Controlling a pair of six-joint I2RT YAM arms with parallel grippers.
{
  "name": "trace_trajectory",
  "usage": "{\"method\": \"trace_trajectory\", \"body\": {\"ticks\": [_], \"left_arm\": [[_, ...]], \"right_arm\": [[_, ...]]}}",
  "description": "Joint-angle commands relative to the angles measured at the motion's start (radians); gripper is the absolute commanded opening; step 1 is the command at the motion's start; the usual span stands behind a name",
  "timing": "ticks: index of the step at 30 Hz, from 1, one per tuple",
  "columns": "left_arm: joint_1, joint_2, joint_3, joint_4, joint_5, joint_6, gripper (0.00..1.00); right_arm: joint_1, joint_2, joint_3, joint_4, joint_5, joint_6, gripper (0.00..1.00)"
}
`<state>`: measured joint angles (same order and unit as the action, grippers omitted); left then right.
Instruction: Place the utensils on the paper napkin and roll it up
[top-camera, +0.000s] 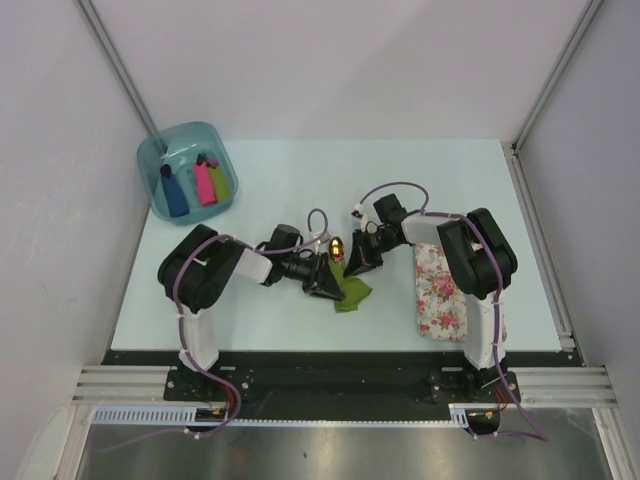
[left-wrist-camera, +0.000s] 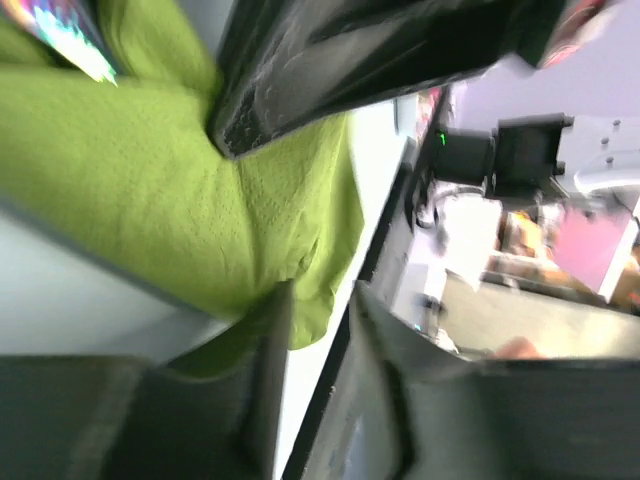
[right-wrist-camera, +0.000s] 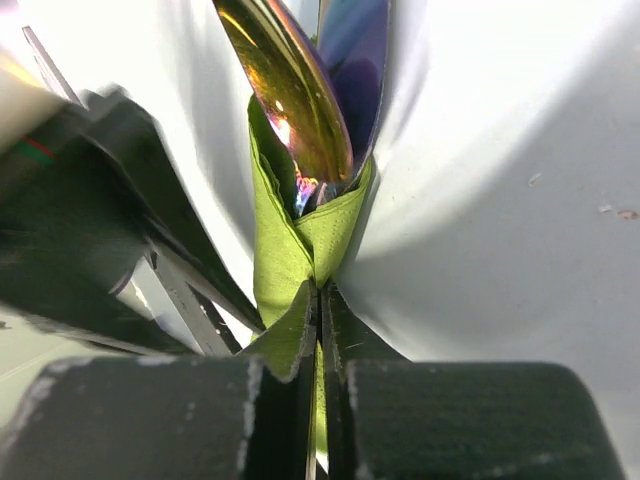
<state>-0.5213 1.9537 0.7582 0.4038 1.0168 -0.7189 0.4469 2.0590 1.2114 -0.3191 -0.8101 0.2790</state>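
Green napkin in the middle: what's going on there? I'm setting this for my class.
Both arms meet over the paper napkin. The right gripper has its fingers shut on a fold of it, wrapped round the utensils, whose shiny heads stick out. The left gripper has its fingers apart at the napkin's edge. The roll looks unfinished.

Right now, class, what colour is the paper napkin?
The paper napkin is plain olive green; the right wrist view shows it best.

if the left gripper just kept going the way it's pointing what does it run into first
Most likely the paper napkin, bunched right ahead of the left gripper. Just beyond it is the right gripper, pinching the same sheet, though depth is hard to judge.
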Motion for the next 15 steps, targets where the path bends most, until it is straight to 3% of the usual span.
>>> {"method": "trace_trajectory", "body": {"ticks": [1,5,9,13,14,15], "left_arm": [[0.073,-0.153,0.006,-0.066,-0.129,0.062,0.43],[0.148,-0.338,0.078,-0.285,-0.170,0.244,0.58],[0.228,-0.447,0.139,-0.515,-0.242,0.409,0.65],[0.334,-0.519,0.176,-0.605,-0.294,0.469,0.73],[0.346,-0.535,0.197,-0.618,-0.320,0.479,0.83],[0.357,-0.562,0.207,-0.640,-0.331,0.496,0.84]], "right_arm": [[0.000,-0.010,-0.019,0.020,0.034,0.002,0.00],[-0.007,-0.030,0.007,0.031,0.016,0.011,0.00],[-0.014,-0.042,0.011,0.067,-0.011,0.040,0.00],[-0.019,-0.077,-0.001,0.106,-0.029,0.066,0.00],[-0.017,-0.088,0.000,0.112,-0.034,0.065,0.00],[-0.017,-0.100,0.002,0.109,-0.043,0.063,0.00]]}}
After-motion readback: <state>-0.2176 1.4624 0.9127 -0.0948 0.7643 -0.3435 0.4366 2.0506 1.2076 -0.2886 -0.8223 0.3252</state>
